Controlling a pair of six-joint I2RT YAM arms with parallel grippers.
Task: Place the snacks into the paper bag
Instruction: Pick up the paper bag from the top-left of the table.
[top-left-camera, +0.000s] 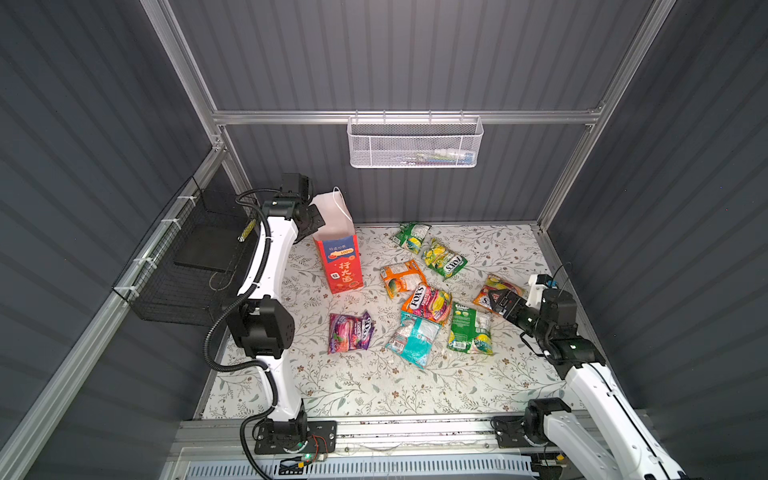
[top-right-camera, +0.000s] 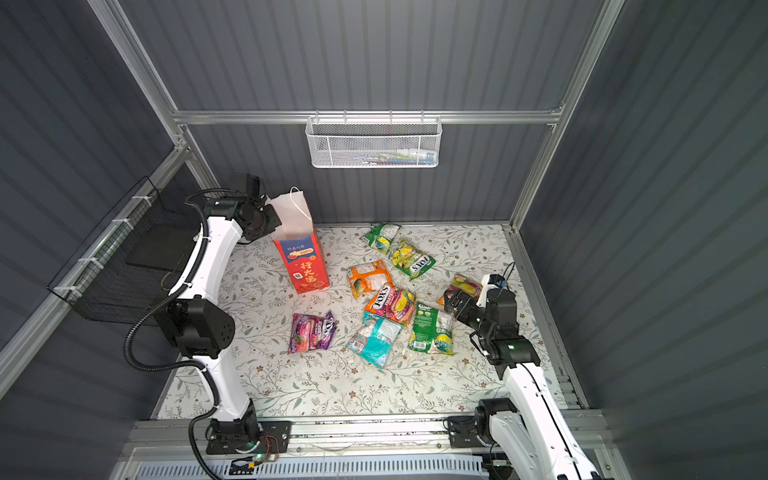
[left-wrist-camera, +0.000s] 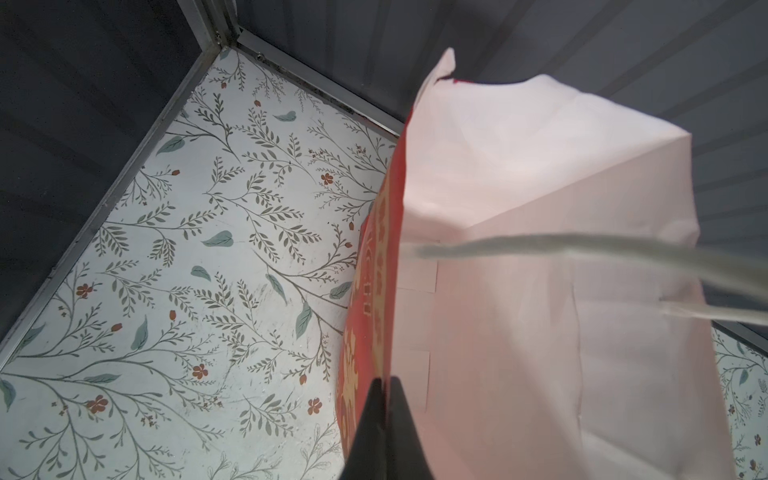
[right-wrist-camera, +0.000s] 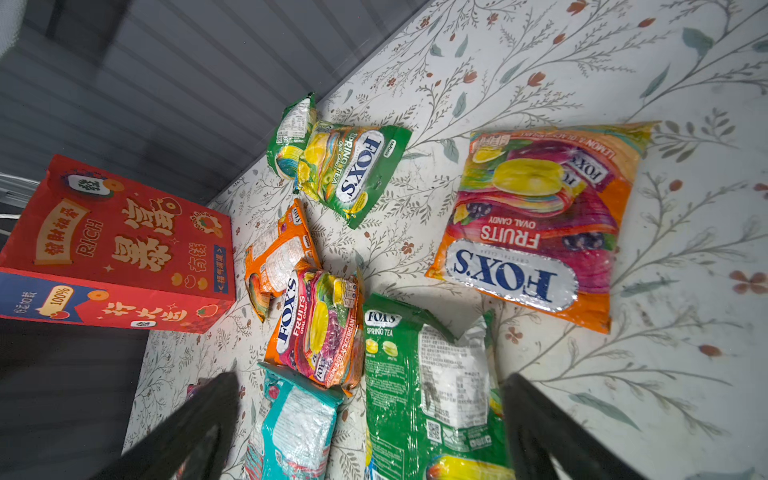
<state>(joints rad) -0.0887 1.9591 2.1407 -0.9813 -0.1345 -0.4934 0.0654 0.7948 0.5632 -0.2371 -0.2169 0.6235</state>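
- Eight snacks (top-left-camera: 428, 303) lie loose on the floral desk (top-left-camera: 374, 386), several reading "FOX'S" (also "FRUITS OVAL CANDY", "SPRING TEA").
- Red paper bag (top-left-camera: 338, 262), marked "RICH" and "100%", stands upright at the far left, its white inside showing.
- Left hand (left-wrist-camera: 385, 380) is clamped on the bag's rim.
- Right hand (right-wrist-camera: 372, 378) gapes wide and empty over the rightmost packets.

The tall red paper bag (top-left-camera: 343, 270) is white inside, with a blue band and yellow characters. The flat purple candy packet (top-left-camera: 350, 332), flat teal candy packet (top-left-camera: 415, 340), flat green candy packet (top-left-camera: 469, 330) and flat orange candy packet (top-left-camera: 401, 278) are glossy. The pale flat table cover (top-left-camera: 374, 386) carries grey-green leafy sprigs and small rust-red flowers
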